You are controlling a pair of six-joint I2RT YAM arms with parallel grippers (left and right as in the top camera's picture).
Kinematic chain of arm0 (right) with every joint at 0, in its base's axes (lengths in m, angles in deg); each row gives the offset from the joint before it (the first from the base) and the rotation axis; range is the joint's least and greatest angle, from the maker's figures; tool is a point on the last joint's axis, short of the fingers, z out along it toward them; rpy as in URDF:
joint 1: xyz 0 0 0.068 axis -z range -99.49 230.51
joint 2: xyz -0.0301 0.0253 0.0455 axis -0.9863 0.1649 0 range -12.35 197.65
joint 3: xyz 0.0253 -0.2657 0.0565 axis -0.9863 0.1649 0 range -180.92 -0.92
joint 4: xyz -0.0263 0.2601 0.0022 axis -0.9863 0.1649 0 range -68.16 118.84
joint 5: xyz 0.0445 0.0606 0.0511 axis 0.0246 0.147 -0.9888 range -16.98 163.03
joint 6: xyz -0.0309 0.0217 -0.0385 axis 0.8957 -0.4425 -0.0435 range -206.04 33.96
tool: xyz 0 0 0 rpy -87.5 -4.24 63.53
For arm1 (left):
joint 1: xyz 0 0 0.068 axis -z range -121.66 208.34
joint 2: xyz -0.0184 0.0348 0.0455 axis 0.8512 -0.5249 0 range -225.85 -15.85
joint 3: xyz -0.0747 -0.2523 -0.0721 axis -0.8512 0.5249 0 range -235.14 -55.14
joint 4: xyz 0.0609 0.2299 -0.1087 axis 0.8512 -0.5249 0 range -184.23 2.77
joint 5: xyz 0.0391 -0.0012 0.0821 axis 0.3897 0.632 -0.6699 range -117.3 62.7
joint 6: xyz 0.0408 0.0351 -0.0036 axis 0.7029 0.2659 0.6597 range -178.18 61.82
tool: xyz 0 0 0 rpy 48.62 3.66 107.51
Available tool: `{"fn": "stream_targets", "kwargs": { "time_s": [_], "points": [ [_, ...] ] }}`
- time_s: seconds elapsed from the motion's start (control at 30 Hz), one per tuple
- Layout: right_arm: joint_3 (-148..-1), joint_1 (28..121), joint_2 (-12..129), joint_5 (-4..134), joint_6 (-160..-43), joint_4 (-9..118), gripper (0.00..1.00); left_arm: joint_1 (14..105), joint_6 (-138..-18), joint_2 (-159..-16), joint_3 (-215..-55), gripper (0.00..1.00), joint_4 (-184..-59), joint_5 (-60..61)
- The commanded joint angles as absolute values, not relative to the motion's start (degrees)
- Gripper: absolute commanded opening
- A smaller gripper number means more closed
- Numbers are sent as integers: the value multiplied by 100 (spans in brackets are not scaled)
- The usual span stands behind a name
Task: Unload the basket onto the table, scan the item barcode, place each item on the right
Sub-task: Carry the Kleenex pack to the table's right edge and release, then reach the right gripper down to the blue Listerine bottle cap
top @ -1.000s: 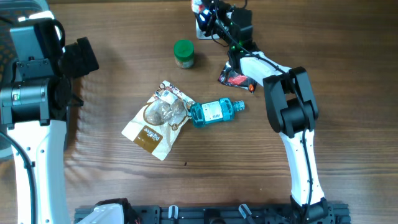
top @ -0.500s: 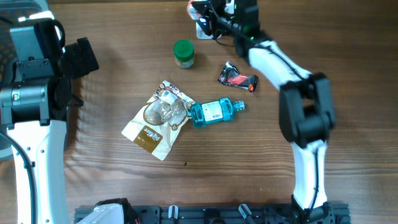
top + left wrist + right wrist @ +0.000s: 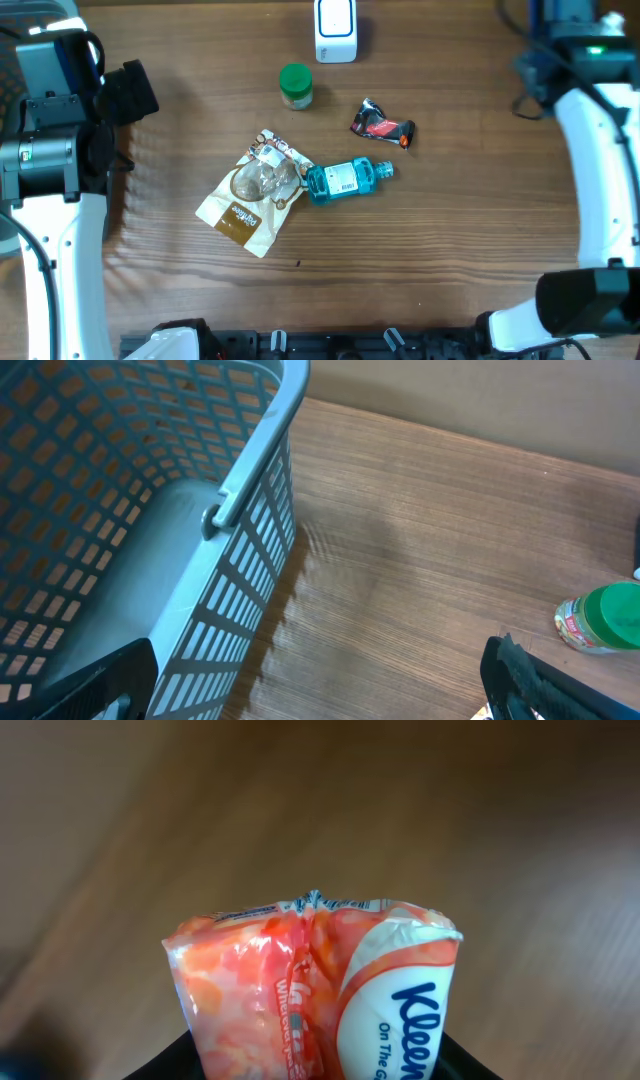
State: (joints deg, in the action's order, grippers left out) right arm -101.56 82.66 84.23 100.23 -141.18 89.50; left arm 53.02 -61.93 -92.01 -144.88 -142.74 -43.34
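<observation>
The right gripper (image 3: 315, 1066) is clamped on an orange-and-white Kleenex tissue pack (image 3: 320, 990), which stands up between its dark fingers (image 3: 165, 1070) above blurred wood. From overhead, the right arm (image 3: 590, 60) sits at the table's (image 3: 480, 230) far right corner, well apart from the white scanner (image 3: 335, 30). The left gripper (image 3: 312, 686) is spread wide, holding nothing, just beside a blue-grey lattice basket (image 3: 250, 480). Mid-table are a green-lidded jar (image 3: 295, 86), a red-and-black sachet (image 3: 381, 125), and a bottle (image 3: 345, 180) of blue liquid on its side, touching a brown-and-white pouch (image 3: 250, 195).
</observation>
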Motion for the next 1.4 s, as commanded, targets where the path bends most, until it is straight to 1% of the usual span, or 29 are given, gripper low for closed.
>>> {"fn": "stream_targets", "kwargs": {
  "time_s": [0.0,0.1,0.23,0.27,0.33,0.4,0.5,0.53,0.57,0.6,0.73,0.8,0.87,1.0,1.1,1.17,1.2,1.33,1.37],
  "points": [
    [-9654,9048,8495,10427,-14026,8983,52,5265,-6165,-9127,-14520,100,-14261,-4366],
    [-8871,9713,8495,10254,-14192,8747,54,5265,-6162,-9127,-14523,100,-14261,-4366],
    [-7367,10519,8495,9616,-14192,7877,54,5265,-6165,-9127,-14520,100,-14263,-4366],
    [-7179,10629,8495,9522,-14190,7750,54,5265,-6162,-9127,-14520,100,-14261,-4366],
    [-6705,10924,8495,9435,-14163,7366,60,5265,-6162,-9127,-14520,100,-14263,-4366],
    [-6373,11302,8495,9454,-14113,7066,62,5265,-6165,-9127,-14523,100,-14263,-4366],
    [-6316,11726,8492,9338,-13613,6810,63,5265,-6165,-9127,-14520,100,-14263,-4366],
    [-6320,11824,8492,9201,-13296,6721,70,5265,-6165,-9127,-14520,100,-14263,-4366],
    [-6320,11888,8492,9011,-13025,6673,92,5265,-6162,-9127,-14523,100,-14263,-4366],
    [-6320,11907,8492,8842,-12902,6686,100,5265,-6162,-9127,-14520,100,-14261,-4366],
    [-6530,11905,8442,8329,-12800,6979,100,5265,-6165,-9127,-14520,100,-14263,-4366],
    [-6819,11905,8208,8294,-12784,7261,100,5265,-6165,-9127,-14520,100,-14261,-4366],
    [-7057,11905,7846,8171,-12522,7381,100,5265,-6165,-9127,-14520,100,-14261,-4366],
    [-7582,11879,6635,7896,-12496,7857,100,5265,-6162,-9127,-14523,100,-14263,-4366],
    [-7669,11593,5714,7328,-12498,8113,100,5265,-6165,-9127,-14520,100,-14261,-4366],
    [-7667,11114,5402,6781,-12349,8343,100,5265,-6165,-9127,-14520,100,-14263,-4366],
    [-7665,10419,5332,6648,-12327,8515,100,5265,-6165,-9127,-14520,100,-14263,-4366],
    [-7582,8666,5645,6659,-12076,8251,100,5265,-6162,-9127,-14523,100,-14261,-4366],
    [-7557,8036,5942,6753,-12330,8133,100,5265,-6165,-9127,-14520,100,-14263,-4366]
  ]
}}
